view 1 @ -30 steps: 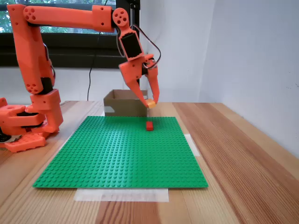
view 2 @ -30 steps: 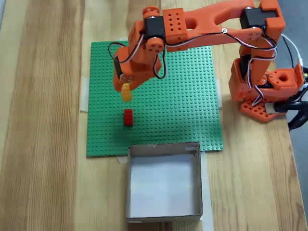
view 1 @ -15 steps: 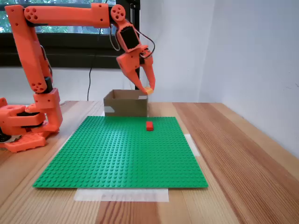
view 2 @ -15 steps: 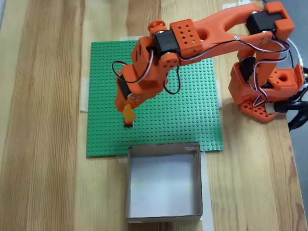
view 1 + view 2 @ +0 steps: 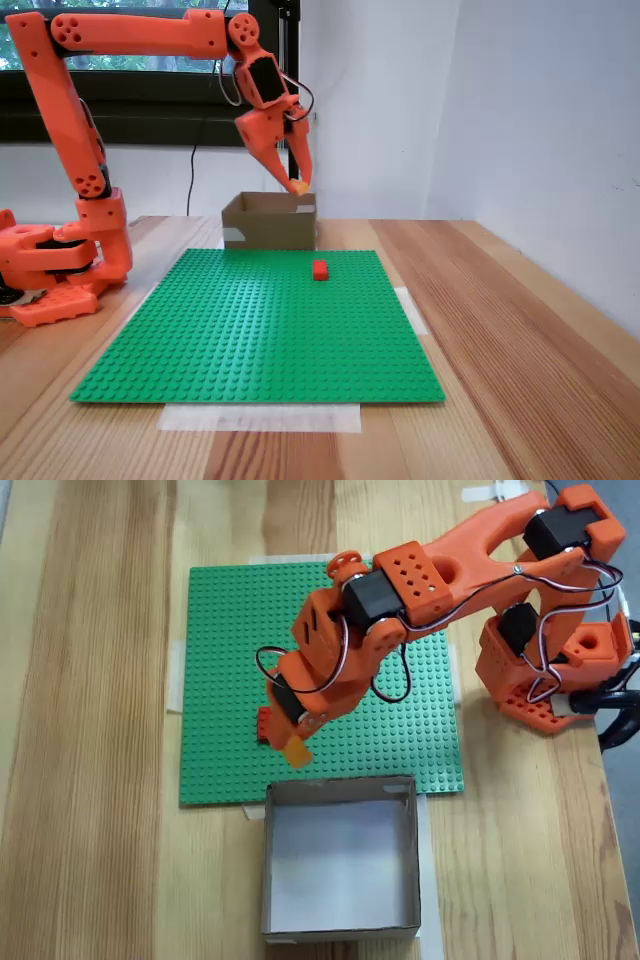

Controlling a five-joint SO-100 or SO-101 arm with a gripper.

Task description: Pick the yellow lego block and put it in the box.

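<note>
A: Fixed view from above, left to right: red brick on the green baseplate, then the tool clamped on the yellow lego block, held in the air short of the box rim.

B: Side fixed view agrees: block pinched at the tips, short of the box.

A: Risk: opening now likely drops it on the baseplate or the near flap. Tip grip looks thin too; a jerk could shake it loose.

B: Needs to be further over the box first.
</note>
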